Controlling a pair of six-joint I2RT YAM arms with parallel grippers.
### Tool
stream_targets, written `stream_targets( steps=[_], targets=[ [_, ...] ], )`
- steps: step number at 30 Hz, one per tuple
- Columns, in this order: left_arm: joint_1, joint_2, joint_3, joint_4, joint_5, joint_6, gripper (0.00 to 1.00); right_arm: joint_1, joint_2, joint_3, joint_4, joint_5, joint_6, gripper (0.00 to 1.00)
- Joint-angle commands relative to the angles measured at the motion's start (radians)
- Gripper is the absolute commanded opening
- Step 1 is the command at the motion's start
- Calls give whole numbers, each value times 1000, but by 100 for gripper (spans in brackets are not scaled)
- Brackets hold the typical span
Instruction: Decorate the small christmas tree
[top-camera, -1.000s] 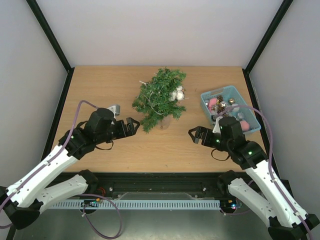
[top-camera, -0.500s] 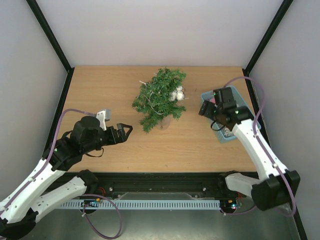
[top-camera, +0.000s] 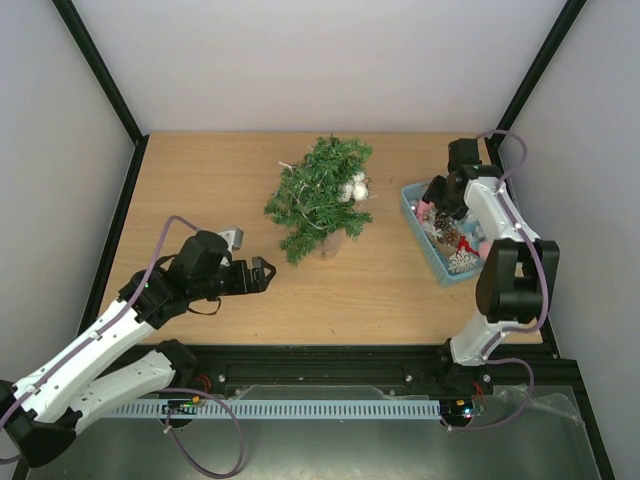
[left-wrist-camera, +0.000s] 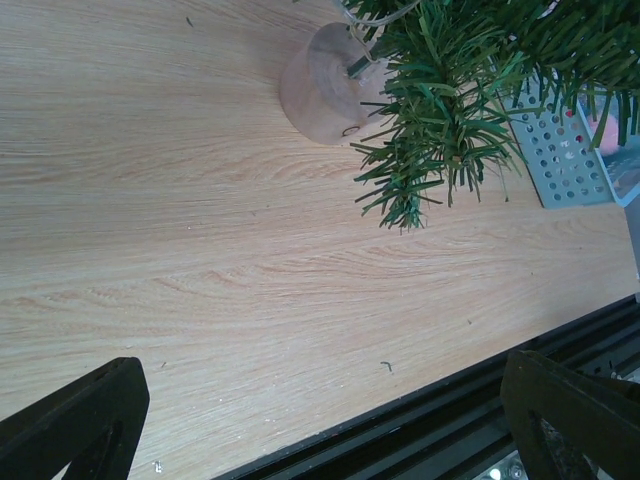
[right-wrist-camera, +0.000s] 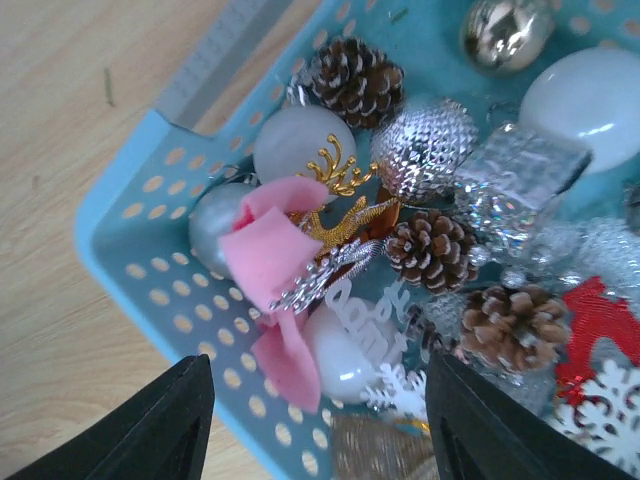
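Note:
The small christmas tree stands mid-table, dark green, with white ornaments on its right side; its brownish base and lower branches show in the left wrist view. My left gripper is open and empty, low over the table in front and left of the tree. My right gripper is open and empty above the far left end of the light-blue basket. In the right wrist view it hovers over a pink felt ornament, a white ball, pine cones and silver baubles.
The basket's perforated wall lies under my right fingers. The table's black front rail runs close under my left gripper. Black frame posts stand at the back corners.
My right arm has swung from in front of the basket to above its far left end. My left gripper drew back, then came slightly right again.

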Motion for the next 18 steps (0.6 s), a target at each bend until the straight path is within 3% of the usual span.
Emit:
stream_targets(
  steps=[1,7,10,18],
  targets=[
    [9,8,-31,55,23,17,100,-8,96,51,-19,-47,-12,58],
    [19,42,-55,79,33,39,100,-8,172,59,36,-90,15,54],
    [27,51,-55,85,36,49,100,-8,203,65,45,-93,17,39],
    [57,64,-59,81,54,79,100,-8,221,43,67,-90,25,34]
  ],
)
